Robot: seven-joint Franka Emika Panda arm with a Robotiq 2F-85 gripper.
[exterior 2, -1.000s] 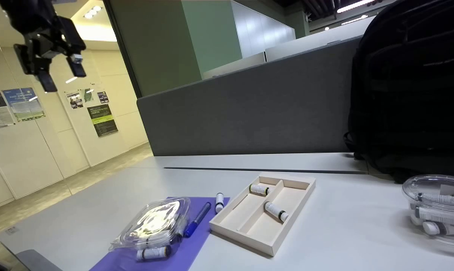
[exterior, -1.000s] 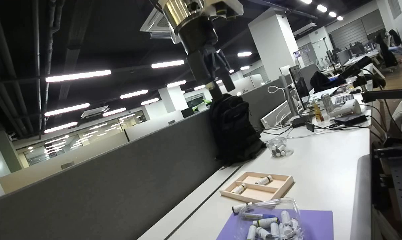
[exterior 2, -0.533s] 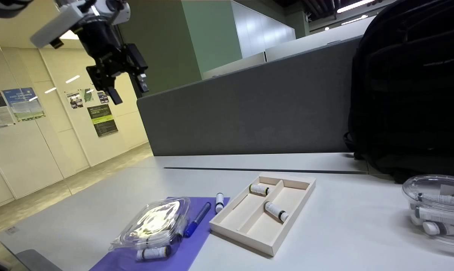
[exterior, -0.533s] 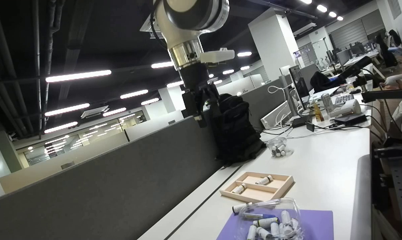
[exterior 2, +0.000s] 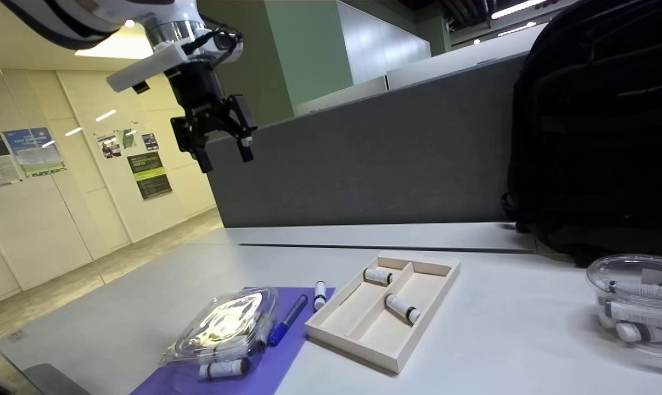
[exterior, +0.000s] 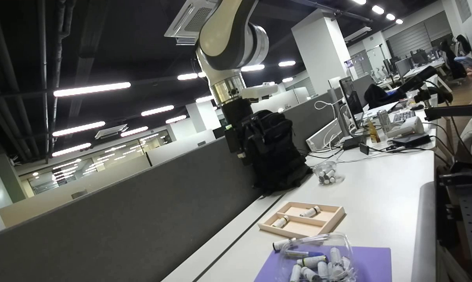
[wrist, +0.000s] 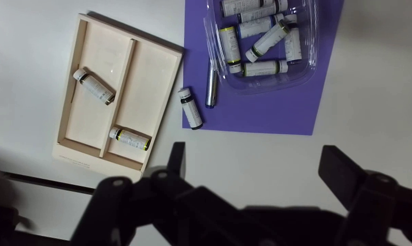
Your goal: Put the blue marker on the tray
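The blue marker [exterior 2: 288, 321] lies on the purple mat between the clear container and the tray. It also shows in an exterior view [exterior: 306, 254] through clear plastic, and in the wrist view [wrist: 211, 87], where the container's rim covers its upper end. The light tan wooden tray [exterior 2: 336, 314] lies flat beside the mat, with a small white-labelled bottle in each of its two compartments; it also shows in the wrist view [wrist: 148, 85] and an exterior view [exterior: 300, 228]. My gripper [exterior 2: 226, 163] is open and empty, high above the desk; its fingers show apart in the wrist view [wrist: 253, 150].
A clear container [wrist: 277, 80] of bottles sits on the purple mat [wrist: 277, 118]. A loose bottle [wrist: 192, 111] lies at the mat's edge, between marker and tray. A grey partition [exterior 2: 364, 170], a black backpack [exterior 2: 594, 137] and another clear tub [exterior 2: 638, 307] stand around.
My gripper has come down from higher up and moved rightward in an exterior view, over the desk. It stays open. The marker, tray and bottles have not moved.
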